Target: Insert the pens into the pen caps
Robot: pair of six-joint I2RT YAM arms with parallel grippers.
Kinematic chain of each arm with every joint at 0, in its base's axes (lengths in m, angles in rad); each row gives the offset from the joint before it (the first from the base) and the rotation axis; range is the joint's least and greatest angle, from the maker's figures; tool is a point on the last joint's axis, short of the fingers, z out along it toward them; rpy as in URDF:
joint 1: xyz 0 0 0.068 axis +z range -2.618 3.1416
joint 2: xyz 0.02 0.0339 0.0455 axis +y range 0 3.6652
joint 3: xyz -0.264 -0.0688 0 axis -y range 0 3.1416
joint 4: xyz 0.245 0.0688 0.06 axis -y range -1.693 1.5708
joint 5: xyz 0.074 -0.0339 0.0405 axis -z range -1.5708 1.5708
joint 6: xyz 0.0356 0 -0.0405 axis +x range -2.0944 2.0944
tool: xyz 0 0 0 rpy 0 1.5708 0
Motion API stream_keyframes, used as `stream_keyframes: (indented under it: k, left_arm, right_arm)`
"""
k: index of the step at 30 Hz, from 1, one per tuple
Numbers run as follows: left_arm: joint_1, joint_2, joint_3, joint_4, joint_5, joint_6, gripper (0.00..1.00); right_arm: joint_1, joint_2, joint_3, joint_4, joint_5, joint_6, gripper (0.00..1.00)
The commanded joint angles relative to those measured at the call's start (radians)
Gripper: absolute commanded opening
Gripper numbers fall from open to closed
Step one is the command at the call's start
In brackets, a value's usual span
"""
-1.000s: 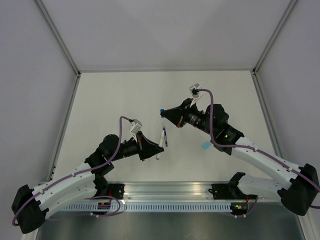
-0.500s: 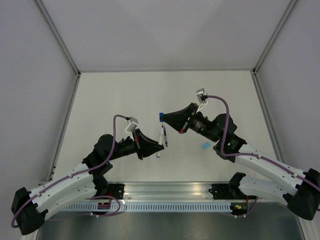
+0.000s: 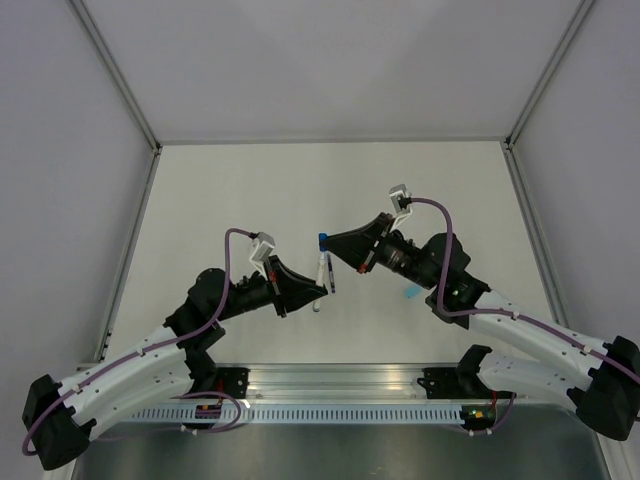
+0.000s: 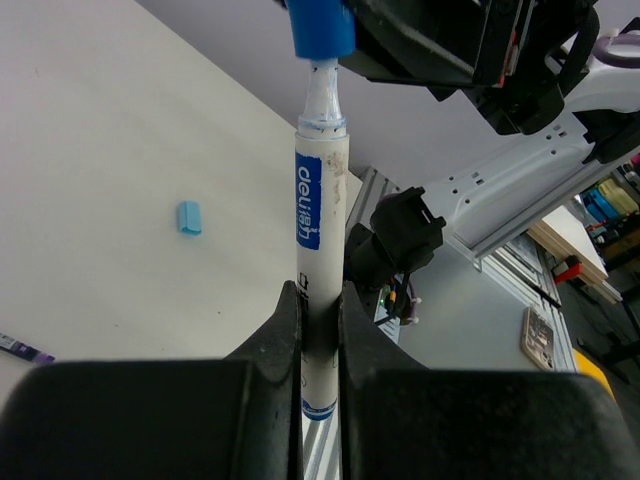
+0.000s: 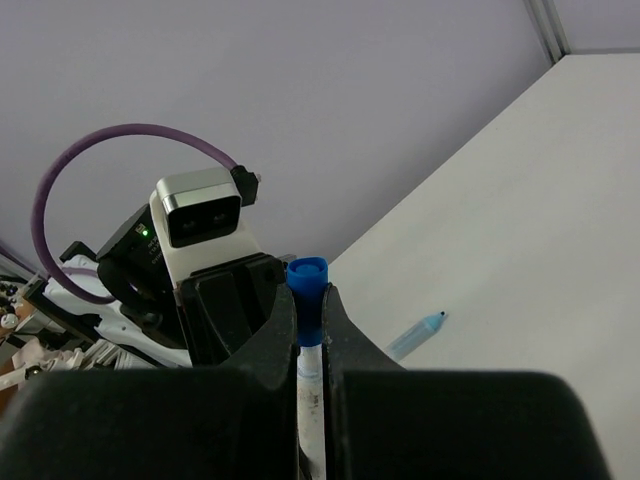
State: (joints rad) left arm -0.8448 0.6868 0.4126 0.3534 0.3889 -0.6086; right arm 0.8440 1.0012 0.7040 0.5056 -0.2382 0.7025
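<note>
The fingers (image 4: 272,345) of my left gripper (image 4: 318,292) are pressed nearly together, with only the white pen (image 4: 320,240) between them. They hold it low on the barrel, so it stands up and away from me. Just above my grip there is some dark print that is too cut off to read. Higher up, a blue panel carries the brand "deli" in white letters running along the barrel.

Past the panel the barrel narrows to a smudged tapered neck, and the nib meets the open mouth of the dark blue cap (image 4: 320,25). My right gripper (image 5: 307,300) pinches that cap from the opposite side. Its fingers (image 5: 280,350) are closed as far as the little cylinder allows, and the cap's closed end pokes out beyond them. The overhead view shows both grippers off the table (image 3: 250,190), tip to tip near its middle.

On the table beyond, the light blue cap (image 4: 189,217) lies on its own, well clear of both grippers. The other pen (image 5: 413,336) lies flat with its dark tip bare. Any marks on it are too small to read.
</note>
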Motion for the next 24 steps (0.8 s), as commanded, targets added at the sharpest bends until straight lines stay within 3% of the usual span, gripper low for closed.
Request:
stream_keyframes:
  k: [1,13,19,24]
  left_arm:
    - [-0.002,-0.015,0.046,0.024,-0.050,0.030,0.02]
    - [-0.002,-0.013,0.045,0.074,-0.104,0.023,0.02]
    - [-0.003,-0.030,0.022,0.131,-0.108,0.003,0.02]
    - [-0.002,-0.013,0.043,0.090,-0.071,0.024,0.02]
  right_arm:
    - [0.012,-0.029,-0.027,0.047,0.002,-0.011,0.00]
    - [0.082,-0.024,-0.152,0.182,0.045,0.023,0.00]
    - [0.147,0.002,-0.189,0.235,0.117,0.011,0.08]
    - [0.176,-0.003,-0.173,0.182,0.163,-0.052,0.20]
